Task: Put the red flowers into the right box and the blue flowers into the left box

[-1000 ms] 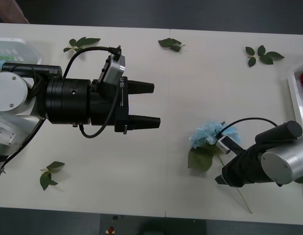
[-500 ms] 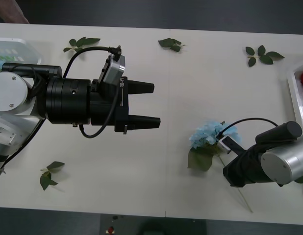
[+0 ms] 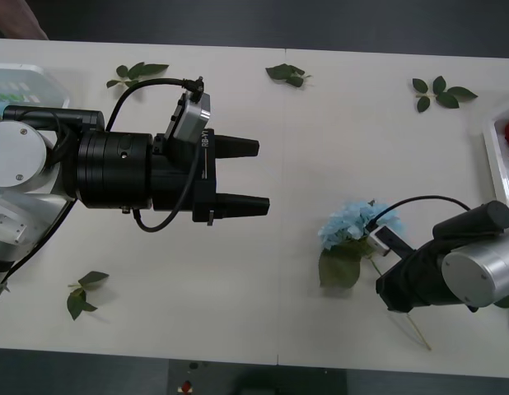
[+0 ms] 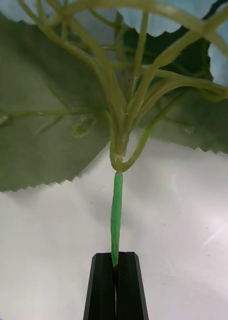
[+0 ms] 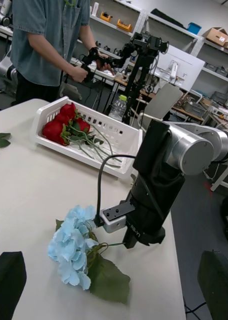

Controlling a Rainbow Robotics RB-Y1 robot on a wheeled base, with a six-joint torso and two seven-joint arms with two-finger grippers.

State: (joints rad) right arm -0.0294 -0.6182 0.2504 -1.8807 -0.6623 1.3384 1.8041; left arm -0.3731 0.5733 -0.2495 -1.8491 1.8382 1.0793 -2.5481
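Right wrist view: the right gripper (image 4: 115, 261) is clamped on the stem of a blue flower (image 3: 347, 225).
The flower lies on the table (image 3: 320, 148), well apart from the left box (image 3: 24, 82); red flowers (image 5: 64, 122) are already seen in the right box (image 5: 119, 150). The left gripper (image 3: 242, 174) hangs spread wide and empty. Both boxes are cut off in the front view, so counts cannot be made.

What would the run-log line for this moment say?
right claw: shut on blue flower stem, low over table | left claw: open, hovering mid-table | red flowers: in right box
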